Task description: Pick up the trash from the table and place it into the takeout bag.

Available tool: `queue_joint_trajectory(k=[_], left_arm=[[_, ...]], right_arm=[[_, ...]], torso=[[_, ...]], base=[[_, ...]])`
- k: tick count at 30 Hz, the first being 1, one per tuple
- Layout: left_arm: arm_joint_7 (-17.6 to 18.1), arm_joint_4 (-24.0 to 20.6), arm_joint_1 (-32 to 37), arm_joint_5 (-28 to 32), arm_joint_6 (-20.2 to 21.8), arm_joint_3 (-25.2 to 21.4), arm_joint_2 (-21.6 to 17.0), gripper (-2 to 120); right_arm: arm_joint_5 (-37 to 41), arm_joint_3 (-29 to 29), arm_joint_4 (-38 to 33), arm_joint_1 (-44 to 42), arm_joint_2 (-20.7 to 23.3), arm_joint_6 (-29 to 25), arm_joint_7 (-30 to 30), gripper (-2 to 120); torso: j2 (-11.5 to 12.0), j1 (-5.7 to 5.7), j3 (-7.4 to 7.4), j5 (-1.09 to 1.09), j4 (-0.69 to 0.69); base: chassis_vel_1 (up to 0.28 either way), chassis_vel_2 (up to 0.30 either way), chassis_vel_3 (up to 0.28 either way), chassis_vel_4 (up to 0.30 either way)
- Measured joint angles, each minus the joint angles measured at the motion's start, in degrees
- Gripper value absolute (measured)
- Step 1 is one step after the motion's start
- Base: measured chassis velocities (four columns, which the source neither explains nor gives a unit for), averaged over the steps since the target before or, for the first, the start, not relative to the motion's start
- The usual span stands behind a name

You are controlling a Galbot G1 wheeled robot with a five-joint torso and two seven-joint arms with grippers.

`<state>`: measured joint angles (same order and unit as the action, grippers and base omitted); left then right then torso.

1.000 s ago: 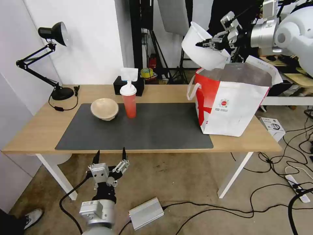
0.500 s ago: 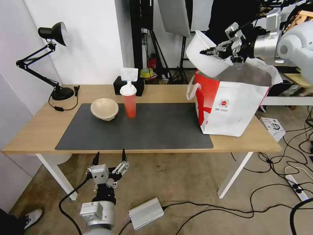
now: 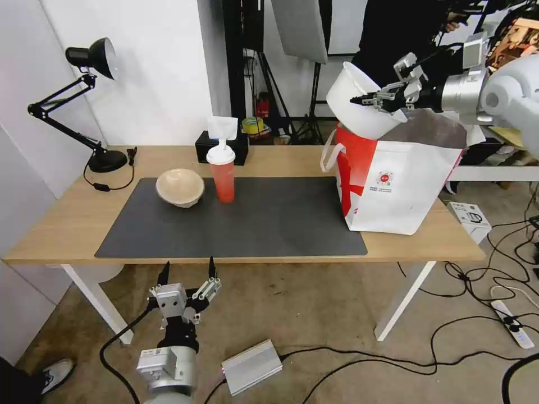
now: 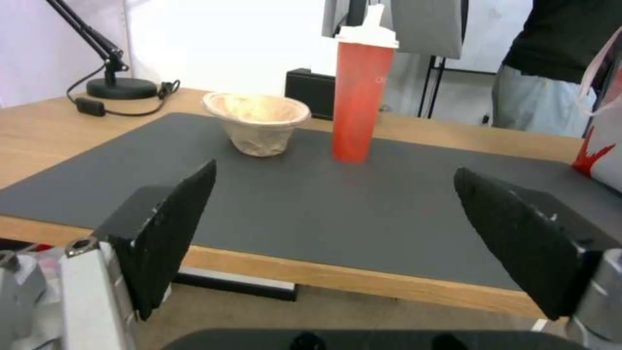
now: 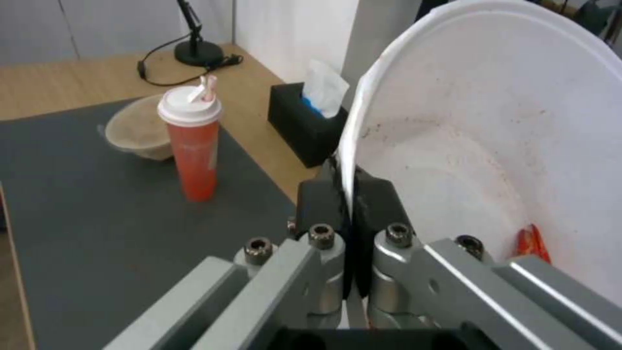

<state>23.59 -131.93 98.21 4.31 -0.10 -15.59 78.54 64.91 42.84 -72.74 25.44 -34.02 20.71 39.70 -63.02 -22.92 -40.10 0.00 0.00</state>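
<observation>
Lowered since the earlier frame, the white bowl (image 3: 359,104) was held tilted at the takeout bag's (image 3: 401,185) open mouth, its base hidden there, its rim clamped between the right gripper's (image 3: 365,100) jaws. Below the tabletop's near edge, the left gripper (image 3: 188,275) was held with jaws apart.

1. The mouth of the boxy white and red takeout bag (image 3: 393,185) gapes open, but the wide white plastic bowl (image 3: 359,106), pinched at its rim by the right end effector (image 3: 359,101), hangs tilted over the near-left corner.
2. The middle of the dark grey rectangular mat (image 3: 269,219) lies bare between the tall red drink cup with white lid (image 3: 223,174) and the bag.
3. Cup and shallow beige paper bowl (image 3: 179,187) stand just beside each other, a narrow gap between.
4. Behind the cup sits a black tissue box (image 3: 222,147).
5. The black desk lamp (image 3: 78,101) arches over the light wooden desk (image 3: 62,224) at its far-left corner.
6. The left end effector (image 3: 188,272) waits spread wide below the front edge.
</observation>
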Motion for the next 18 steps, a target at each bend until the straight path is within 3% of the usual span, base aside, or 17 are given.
queue_joint_trajectory(k=[18], left_arm=[[0.00, -0.21, 0.57, -0.22, 0.00, 0.11, 0.25, 97]], right_arm=[[-0.32, -3.56, 0.48, -5.47, 0.74, -0.27, -0.11, 0]], torso=[[0.00, 0.00, 0.00, 0.00, 0.00]], base=[[0.000, 0.000, 0.000, 0.000]])
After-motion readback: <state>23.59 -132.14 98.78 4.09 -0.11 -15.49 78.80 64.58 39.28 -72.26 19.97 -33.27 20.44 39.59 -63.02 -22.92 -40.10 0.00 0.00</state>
